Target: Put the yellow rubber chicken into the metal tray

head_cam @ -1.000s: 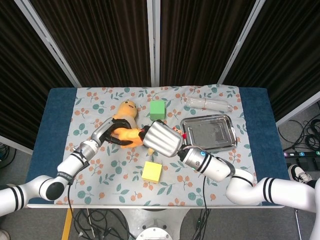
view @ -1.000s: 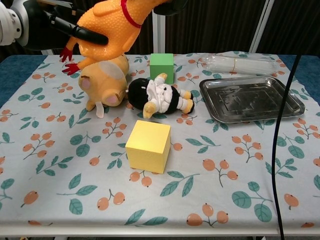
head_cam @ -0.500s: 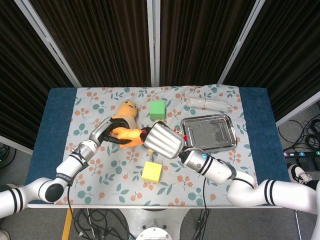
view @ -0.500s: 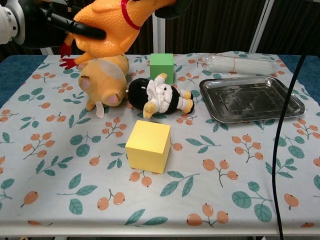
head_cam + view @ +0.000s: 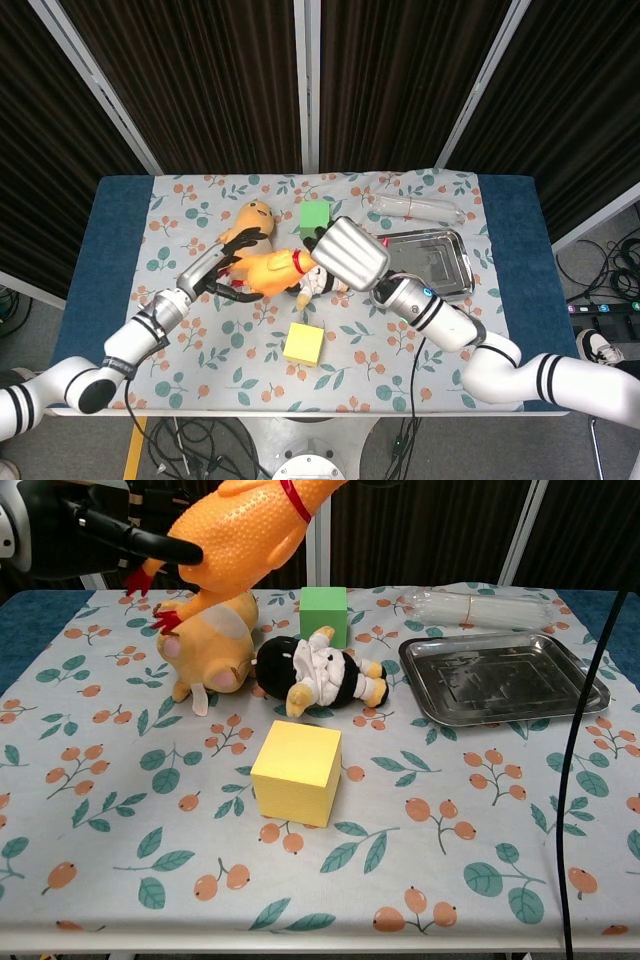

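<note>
The yellow rubber chicken (image 5: 262, 271) with its red collar hangs in the air above the toys at the table's middle; in the chest view the chicken (image 5: 240, 542) is high at top left. My right hand (image 5: 350, 253) grips it at the head end, by the collar. My left hand (image 5: 212, 274) sits at the tail end, its dark fingers (image 5: 130, 538) stretched out and just touching the chicken's rear. The metal tray (image 5: 462, 264) lies empty to the right of the chicken, and the tray (image 5: 500, 675) is at right in the chest view.
Under the chicken lie an orange plush (image 5: 205, 645) and a black-and-white plush (image 5: 318, 675). A green block (image 5: 324, 612) stands behind them, a yellow block (image 5: 297, 772) in front. A bundle of clear plastic bags (image 5: 480, 608) lies behind the tray.
The chicken has moved right and tipped head-up with my right hand. My left hand's fingers have slipped off its body to its tail end, and the left arm has drawn back.
</note>
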`<state>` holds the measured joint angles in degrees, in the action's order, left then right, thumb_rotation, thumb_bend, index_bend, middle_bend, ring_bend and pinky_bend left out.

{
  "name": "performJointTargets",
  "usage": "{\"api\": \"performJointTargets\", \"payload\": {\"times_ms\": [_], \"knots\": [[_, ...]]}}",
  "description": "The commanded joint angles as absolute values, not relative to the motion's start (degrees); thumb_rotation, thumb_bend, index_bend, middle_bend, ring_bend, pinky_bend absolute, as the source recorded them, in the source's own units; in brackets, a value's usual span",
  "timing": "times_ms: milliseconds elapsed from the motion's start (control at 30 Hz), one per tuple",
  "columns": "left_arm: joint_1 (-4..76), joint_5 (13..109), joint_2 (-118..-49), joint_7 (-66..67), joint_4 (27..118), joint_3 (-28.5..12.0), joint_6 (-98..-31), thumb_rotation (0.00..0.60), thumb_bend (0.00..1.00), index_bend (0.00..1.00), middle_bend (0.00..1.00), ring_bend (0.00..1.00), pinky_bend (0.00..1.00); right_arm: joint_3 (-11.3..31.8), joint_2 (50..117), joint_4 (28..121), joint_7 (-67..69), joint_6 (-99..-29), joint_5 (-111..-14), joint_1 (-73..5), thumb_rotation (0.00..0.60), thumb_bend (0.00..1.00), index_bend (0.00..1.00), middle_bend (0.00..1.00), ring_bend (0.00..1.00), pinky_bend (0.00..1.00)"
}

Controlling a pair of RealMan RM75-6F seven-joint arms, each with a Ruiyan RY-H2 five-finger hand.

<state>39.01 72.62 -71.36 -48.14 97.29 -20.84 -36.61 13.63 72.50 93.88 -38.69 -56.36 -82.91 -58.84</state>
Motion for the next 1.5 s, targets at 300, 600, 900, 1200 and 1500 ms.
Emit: {"api": "performJointTargets", "payload": {"times_ms": [300, 600, 900, 1200, 1500], "knots": [[36.2, 77.2, -71.2, -50.5, 94.1, -18.6, -44.3, 0.586, 0.05, 0.17, 0.06, 0.09, 0.28, 10.4, 66.4, 93.3, -24.5, -63.7, -85.7, -50.3, 0.6, 0.27, 1.0, 0.81, 0.76, 1.0], [33.3, 78.1, -71.8, -40.9, 91.9, -15.9, -53.1, 0.6, 0.05, 0.17, 0.06, 0.09, 0.28, 5.5, 63.9, 85.8, -9.1, -62.5, -82.6, -42.7, 0.6, 0.27, 1.0, 0.81, 0.76, 1.0], [32.2, 75.0, -72.3, -38.6, 91.4, -14.7, -54.3, 0.6, 0.04, 0.17, 0.06, 0.09, 0.28, 1.2, 70.4, 67.4, 6.5, -59.0, -84.7, -39.4, 0.6, 0.27, 1.0, 0.81, 0.76, 1.0], [32.0, 71.0, -72.8, -37.1, 90.4, -15.1, -54.0, 0.6, 0.04, 0.17, 0.06, 0.09, 0.28, -0.1, 81.1, 50.1, 26.1, -56.5, -87.3, -39.3, 0.6, 0.25, 1.0, 0.81, 0.76, 1.0], [31.7, 68.4, -73.5, -36.9, 89.3, -15.9, -54.1, 0.6, 0.04, 0.17, 0.06, 0.09, 0.28, -2.4, 93.0, 31.9, 41.4, -54.8, -90.1, -39.2, 0.6, 0.22, 1.0, 0.81, 0.76, 1.0]]}}
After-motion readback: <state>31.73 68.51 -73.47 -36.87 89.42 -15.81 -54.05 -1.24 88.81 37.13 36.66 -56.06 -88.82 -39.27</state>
